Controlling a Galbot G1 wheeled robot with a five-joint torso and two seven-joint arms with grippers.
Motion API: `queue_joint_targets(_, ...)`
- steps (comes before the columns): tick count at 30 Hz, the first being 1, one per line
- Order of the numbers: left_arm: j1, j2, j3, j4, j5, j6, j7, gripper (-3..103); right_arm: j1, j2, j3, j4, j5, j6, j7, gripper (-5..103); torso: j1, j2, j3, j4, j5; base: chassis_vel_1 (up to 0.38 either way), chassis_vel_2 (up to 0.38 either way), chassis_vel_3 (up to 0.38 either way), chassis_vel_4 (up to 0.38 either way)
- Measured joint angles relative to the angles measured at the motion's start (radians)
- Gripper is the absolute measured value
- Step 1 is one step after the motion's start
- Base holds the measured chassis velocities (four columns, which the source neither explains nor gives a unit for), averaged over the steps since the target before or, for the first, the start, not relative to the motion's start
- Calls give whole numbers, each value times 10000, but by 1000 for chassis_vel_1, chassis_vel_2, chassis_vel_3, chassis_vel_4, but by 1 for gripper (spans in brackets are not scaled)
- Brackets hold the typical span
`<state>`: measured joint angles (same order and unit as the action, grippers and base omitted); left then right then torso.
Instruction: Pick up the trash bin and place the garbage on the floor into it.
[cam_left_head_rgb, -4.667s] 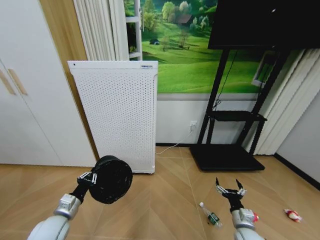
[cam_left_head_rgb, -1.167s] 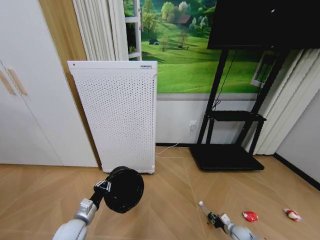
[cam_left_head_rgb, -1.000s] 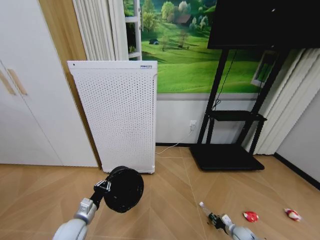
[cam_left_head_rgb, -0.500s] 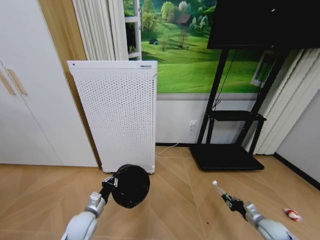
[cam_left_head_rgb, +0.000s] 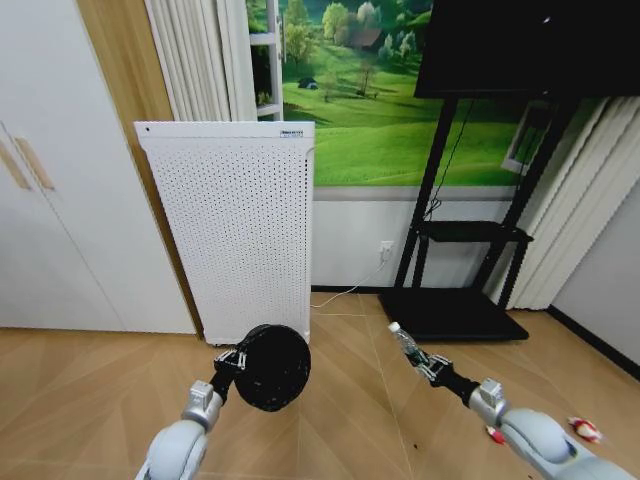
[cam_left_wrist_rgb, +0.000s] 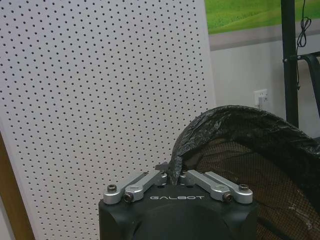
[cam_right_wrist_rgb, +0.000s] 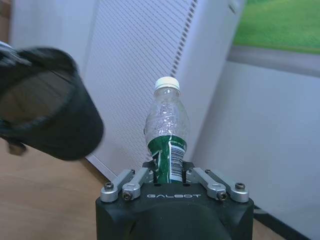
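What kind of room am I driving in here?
Likely a home living room or a mock-up of one: herringbone wood floor, a black TV stand under a screen, curtains and a landscape mural.

There is one trash bin (cam_left_head_rgb: 272, 367) and one bottle (cam_left_head_rgb: 405, 345). Two small bits of litter lie on the floor (cam_left_head_rgb: 340, 420): a red wrapper (cam_left_head_rgb: 494, 435) and a white-and-red scrap (cam_left_head_rgb: 584, 430). There are two tools, left (cam_left_head_rgb: 236, 361) and right (cam_left_head_rgb: 424, 365).

A home living room: light brown herringbone parquet floor (cam_left_head_rgb: 330, 420), white cupboard doors (cam_left_head_rgb: 60, 200), pale pleated curtains (cam_left_head_rgb: 200, 60), a green meadow mural (cam_left_head_rgb: 370, 90) on the wall, a tall white perforated appliance (cam_left_head_rgb: 240, 230) and a black television stand (cam_left_head_rgb: 465, 280) with a dark screen (cam_left_head_rgb: 530, 45).
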<state>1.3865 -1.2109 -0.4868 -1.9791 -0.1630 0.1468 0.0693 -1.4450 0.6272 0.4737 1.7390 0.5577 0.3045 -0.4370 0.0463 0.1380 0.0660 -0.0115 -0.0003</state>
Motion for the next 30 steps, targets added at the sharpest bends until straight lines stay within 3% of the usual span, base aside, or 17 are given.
queue_joint_targets(3,-262,24,87,133,-42,29,-14,4,-104,76,-32,616,186,695,-1033,24,0,0,0,-2,2,0,0,0,0)
queue_joint_targets(7,-573,-49,375,334,-42,55,-43,4,-7,147,-227,1131,199,815,-1312,24,0,0,0,-1,1,0,0,0,0)
queue_joint_targets(17,-1262,-504,1305,885,73,62,-76,4,608,649,-1018,1318,65,646,-1172,24,0,-1,0,-1,2,0,0,0,0)
queue_joint_targets(30,-2331,-1308,2777,2077,397,38,-69,4,1924,1879,-2921,574,-403,610,-883,24,1,-1,1,-1,3,0,0,0,0)
